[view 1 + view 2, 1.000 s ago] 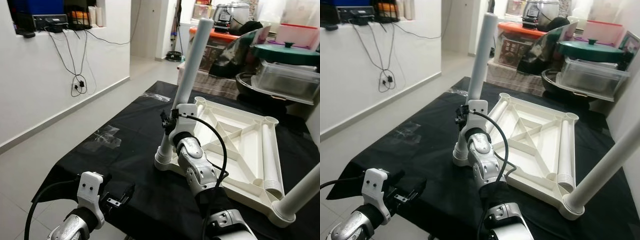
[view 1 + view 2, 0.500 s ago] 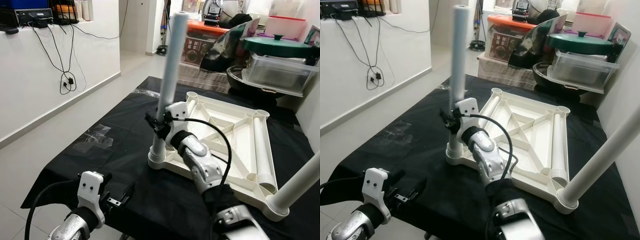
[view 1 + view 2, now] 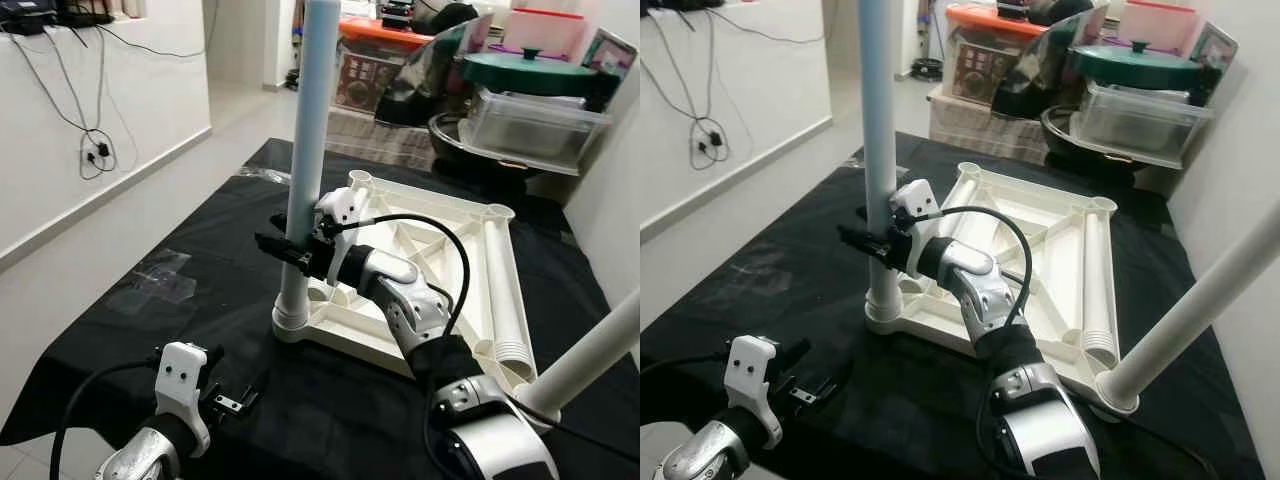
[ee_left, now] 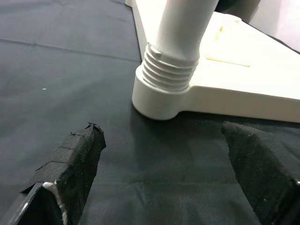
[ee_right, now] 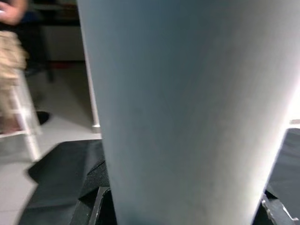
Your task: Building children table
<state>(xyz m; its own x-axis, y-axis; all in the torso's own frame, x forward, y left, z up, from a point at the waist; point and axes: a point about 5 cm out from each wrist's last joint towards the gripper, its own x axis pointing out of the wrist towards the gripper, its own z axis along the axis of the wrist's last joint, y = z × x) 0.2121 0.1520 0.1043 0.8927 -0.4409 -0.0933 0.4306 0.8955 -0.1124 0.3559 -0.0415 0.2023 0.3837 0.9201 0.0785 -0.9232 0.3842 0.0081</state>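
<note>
An upturned white tabletop (image 3: 440,250) is lying on the black-covered counter (image 3: 200,260), and the build is looking roughly half done: one leg (image 3: 590,350) is standing in the near right corner socket, two more legs (image 3: 515,300) are lying loose inside the frame. The upright leg (image 3: 305,160) is sitting in the near left corner socket (image 4: 164,96). The right gripper (image 3: 283,244) is clamping its fingers around that leg, low down. The left gripper (image 4: 164,187) is hovering near the socket, fingers (image 4: 77,154) spread wide and grasping nothing.
</note>
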